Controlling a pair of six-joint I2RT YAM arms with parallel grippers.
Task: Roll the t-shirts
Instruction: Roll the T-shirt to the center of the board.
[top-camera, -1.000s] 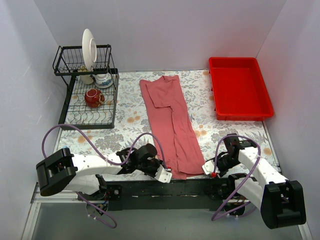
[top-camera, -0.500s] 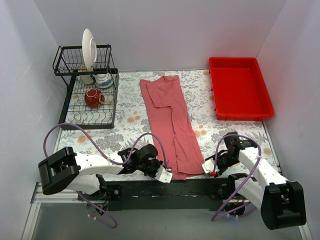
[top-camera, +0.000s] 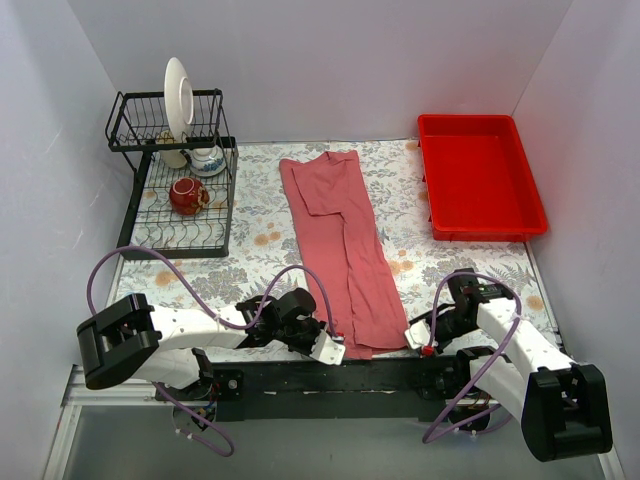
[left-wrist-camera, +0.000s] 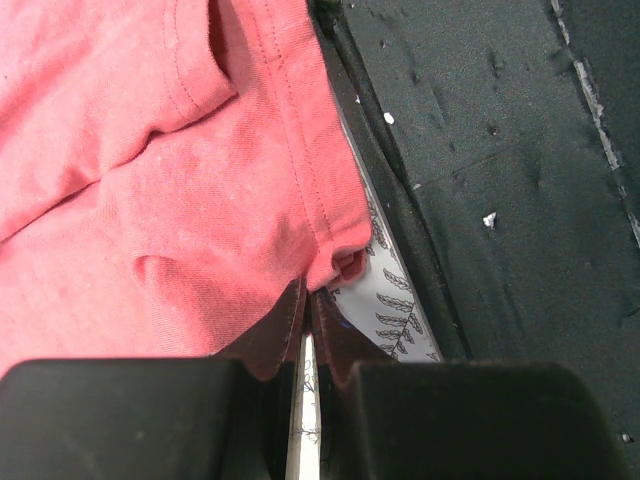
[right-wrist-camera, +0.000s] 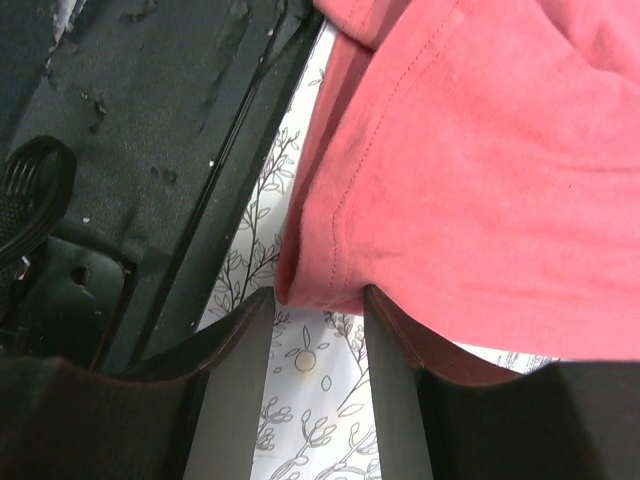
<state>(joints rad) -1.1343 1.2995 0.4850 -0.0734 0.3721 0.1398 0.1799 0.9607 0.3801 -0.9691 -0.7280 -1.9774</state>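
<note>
The salmon-pink t-shirt (top-camera: 340, 240) lies folded into a long strip down the middle of the floral table, collar end far, hem near the arms. My left gripper (top-camera: 335, 350) sits at the hem's near left corner. In the left wrist view its jaws (left-wrist-camera: 307, 290) are shut, pinching the t-shirt (left-wrist-camera: 150, 180) at its bunched hem corner. My right gripper (top-camera: 412, 338) is at the hem's near right corner. In the right wrist view it (right-wrist-camera: 318, 295) stands open, its two fingers straddling the folded hem edge of the t-shirt (right-wrist-camera: 480, 150) without squeezing it.
A bright red plastic tray (top-camera: 480, 185) stands at the back right. A black wire dish rack (top-camera: 180, 215) at the back left holds a white plate (top-camera: 178, 95), a teapot (top-camera: 207, 160) and a red cup (top-camera: 187, 195). The black base rail (top-camera: 330, 378) runs just in front of the hem.
The right arm has shifted very slightly near the hem's right corner. The left arm and the t-shirt have not visibly moved.
</note>
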